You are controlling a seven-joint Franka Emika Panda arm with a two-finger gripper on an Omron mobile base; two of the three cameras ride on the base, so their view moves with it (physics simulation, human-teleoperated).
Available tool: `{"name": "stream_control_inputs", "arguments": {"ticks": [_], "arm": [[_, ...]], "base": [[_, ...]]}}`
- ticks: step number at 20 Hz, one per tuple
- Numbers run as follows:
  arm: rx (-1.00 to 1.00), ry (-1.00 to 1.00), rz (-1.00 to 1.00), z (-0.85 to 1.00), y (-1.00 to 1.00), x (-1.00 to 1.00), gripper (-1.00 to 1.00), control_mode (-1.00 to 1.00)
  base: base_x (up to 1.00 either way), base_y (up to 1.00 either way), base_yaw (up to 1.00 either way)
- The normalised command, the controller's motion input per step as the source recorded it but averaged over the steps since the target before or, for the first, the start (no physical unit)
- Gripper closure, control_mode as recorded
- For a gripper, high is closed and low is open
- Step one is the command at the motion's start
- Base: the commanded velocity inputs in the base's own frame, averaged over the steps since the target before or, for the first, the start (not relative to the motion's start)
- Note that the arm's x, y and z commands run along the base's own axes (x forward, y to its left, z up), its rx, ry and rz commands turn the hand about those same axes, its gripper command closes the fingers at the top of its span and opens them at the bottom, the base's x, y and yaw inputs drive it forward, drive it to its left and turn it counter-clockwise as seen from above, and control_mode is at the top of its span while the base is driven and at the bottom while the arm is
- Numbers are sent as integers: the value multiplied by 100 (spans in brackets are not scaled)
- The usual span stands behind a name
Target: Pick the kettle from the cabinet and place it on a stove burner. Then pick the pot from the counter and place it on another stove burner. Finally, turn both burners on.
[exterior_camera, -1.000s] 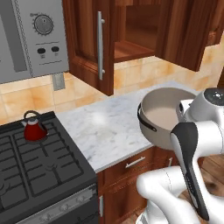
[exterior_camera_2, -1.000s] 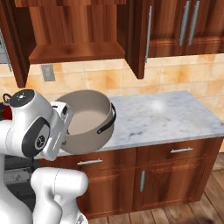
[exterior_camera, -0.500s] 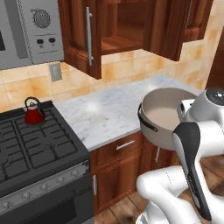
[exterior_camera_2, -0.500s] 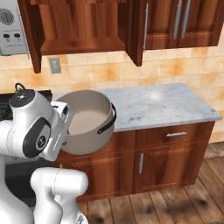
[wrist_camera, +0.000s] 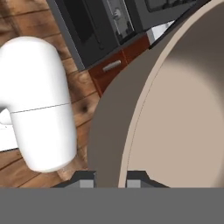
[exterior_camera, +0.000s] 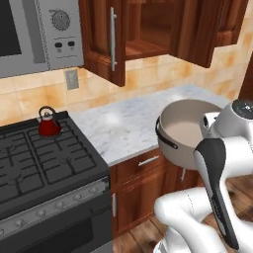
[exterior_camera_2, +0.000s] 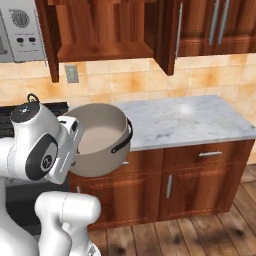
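Observation:
My gripper (wrist_camera: 110,178) is shut on the wall of the taupe-grey pot (exterior_camera: 185,131), one finger inside the rim and one outside. The pot (exterior_camera_2: 100,137) hangs tilted in the air in front of the counter's (exterior_camera: 128,126) edge, its pale inside (wrist_camera: 175,109) empty. The small dark-red kettle (exterior_camera: 48,123) stands upright on the back right burner of the black stove (exterior_camera: 44,158). The cabinet (exterior_camera: 111,39) above the counter has its door swung open, and its shelf (exterior_camera_2: 100,50) is bare.
A grey microwave (exterior_camera: 34,29) hangs over the stove, left of the cabinet. A grey knob strip (exterior_camera: 54,205) runs along the stove's front. Wooden drawers (exterior_camera_2: 200,155) sit under the marble counter (exterior_camera_2: 195,120). Below is wooden floor (exterior_camera_2: 200,235).
Both base views have slid over the kitchen, so the base has driven toward the stove side. The pot stays held in the same tilted pose by the shut gripper.

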Motion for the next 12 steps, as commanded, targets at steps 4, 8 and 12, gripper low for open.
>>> {"name": "stream_control_inputs", "arguments": {"ticks": [4, 8, 12], "arm": [[0, 0, 0, 0, 0, 0, 100, 100], [0, 0, 0, 0, 0, 0, 100, 100], [0, 0, 0, 0, 0, 0, 100, 100]], "base": [[-26, 65, -3], [-22, 72, -4], [-16, 74, -5]]}}
